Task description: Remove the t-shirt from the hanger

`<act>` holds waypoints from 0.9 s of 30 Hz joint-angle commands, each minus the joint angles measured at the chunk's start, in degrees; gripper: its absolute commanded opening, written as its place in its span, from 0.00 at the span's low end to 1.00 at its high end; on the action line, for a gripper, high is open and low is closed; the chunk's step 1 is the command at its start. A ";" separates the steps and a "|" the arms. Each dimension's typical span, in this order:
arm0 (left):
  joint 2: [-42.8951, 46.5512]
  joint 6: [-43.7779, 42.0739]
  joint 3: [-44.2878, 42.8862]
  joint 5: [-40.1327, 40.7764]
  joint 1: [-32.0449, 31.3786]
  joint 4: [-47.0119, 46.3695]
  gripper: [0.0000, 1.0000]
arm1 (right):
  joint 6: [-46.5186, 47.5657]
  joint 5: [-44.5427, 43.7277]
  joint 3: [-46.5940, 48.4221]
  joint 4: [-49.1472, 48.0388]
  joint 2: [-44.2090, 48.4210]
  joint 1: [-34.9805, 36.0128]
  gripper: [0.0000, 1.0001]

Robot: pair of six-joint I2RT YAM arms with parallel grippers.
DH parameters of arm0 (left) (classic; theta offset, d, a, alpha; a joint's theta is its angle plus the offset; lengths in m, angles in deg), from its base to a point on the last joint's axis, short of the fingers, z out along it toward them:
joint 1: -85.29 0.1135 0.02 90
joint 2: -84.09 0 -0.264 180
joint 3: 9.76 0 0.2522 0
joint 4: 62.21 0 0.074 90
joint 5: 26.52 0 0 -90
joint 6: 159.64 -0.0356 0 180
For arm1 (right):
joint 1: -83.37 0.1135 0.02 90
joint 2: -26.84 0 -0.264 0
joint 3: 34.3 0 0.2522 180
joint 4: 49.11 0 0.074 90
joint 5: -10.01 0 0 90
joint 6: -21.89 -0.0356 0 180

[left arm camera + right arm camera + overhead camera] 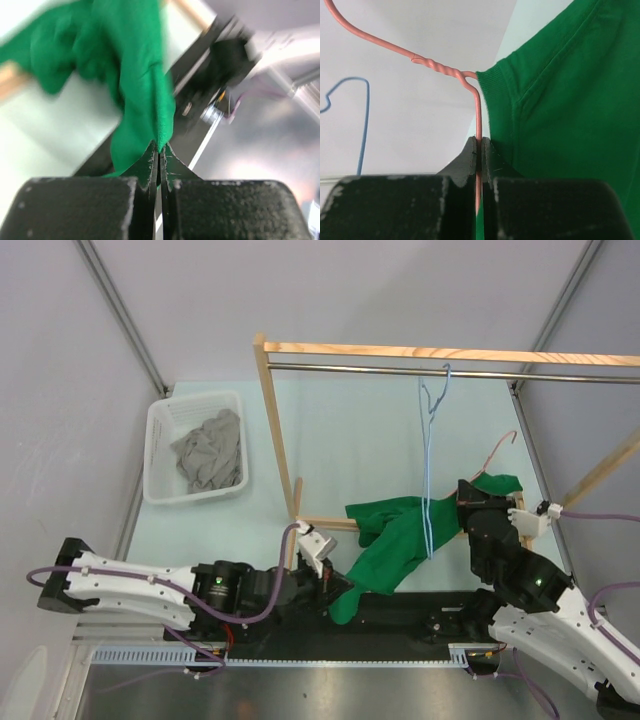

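A green t-shirt (pixel 400 535) stretches between my two grippers over the table's near part. It hangs on a pink wire hanger (pixel 492 453), whose hook sticks up at the right. My right gripper (pixel 478 502) is shut on the pink hanger's wire (pixel 478 117) just below its twisted neck, with the shirt collar (pixel 492 90) beside the fingers. My left gripper (pixel 337 592) is shut on the shirt's lower edge (pixel 159 135) and holds the cloth (pixel 125 65) pulled taut, low at the near edge.
A wooden rack (pixel 275 420) with a metal rail (pixel 400 368) stands at the back. A blue hanger (pixel 430 440) hangs from the rail, in front of the shirt. A white basket (pixel 160 455) at the left holds grey cloth (pixel 210 452).
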 commanded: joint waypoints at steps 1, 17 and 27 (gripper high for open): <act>-5.83 -11.28 -15.43 5.03 -0.11 -5.66 0.00 | 2.11 -3.79 -0.96 -2.63 0.41 -0.34 0.00; -3.46 3.28 6.94 -7.97 -0.29 -11.47 0.00 | -3.33 -5.46 6.68 4.84 1.47 -4.03 0.00; -4.95 4.35 3.28 -6.56 9.81 -4.43 0.00 | 3.67 14.53 9.93 4.68 8.49 -4.47 0.00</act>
